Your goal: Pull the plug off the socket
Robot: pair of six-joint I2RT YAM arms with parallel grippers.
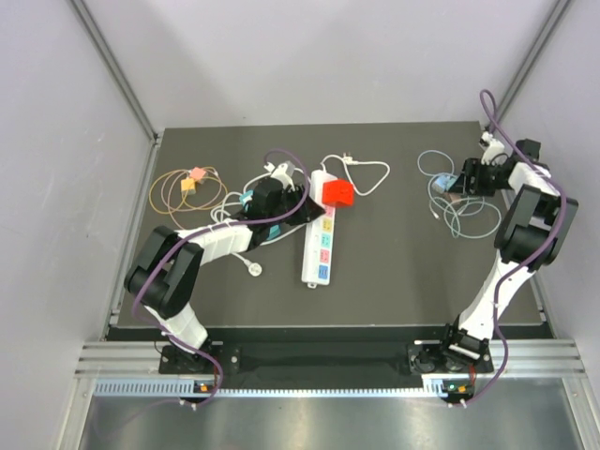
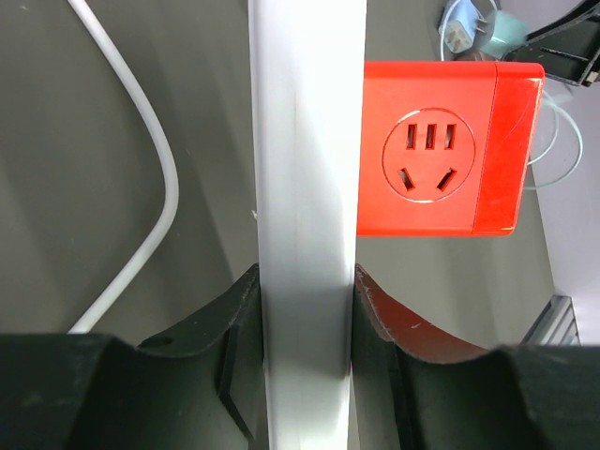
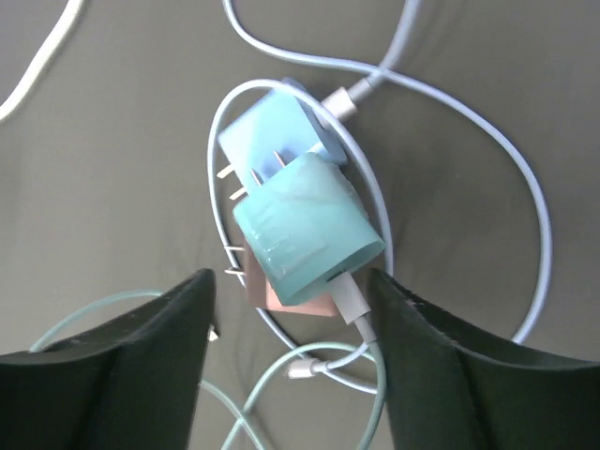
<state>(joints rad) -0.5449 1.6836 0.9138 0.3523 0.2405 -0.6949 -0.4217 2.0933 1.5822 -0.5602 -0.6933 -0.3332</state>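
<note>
The long white power strip [image 1: 318,246] is held up above mid-table, its pastel outlets facing up. A red cube plug [image 1: 338,193] with its own outlet face sits on the strip's far end. My left gripper [image 1: 302,208] is shut on the strip just near of the red plug. In the left wrist view the white strip [image 2: 305,187] fills the gap between both fingers, and the red plug [image 2: 441,150] sits against its right side. My right gripper [image 1: 461,180] is open at the far right, hovering over a teal charger [image 3: 305,230] that lies between its fingers without touching them.
A white cord [image 2: 141,187] curves left of the strip. A teal power strip [image 1: 274,231] lies under the left arm. A tan cable with small orange and pink plugs [image 1: 192,181] lies far left. A blue charger [image 3: 267,136] and pale blue cables [image 3: 525,206] surround the teal charger.
</note>
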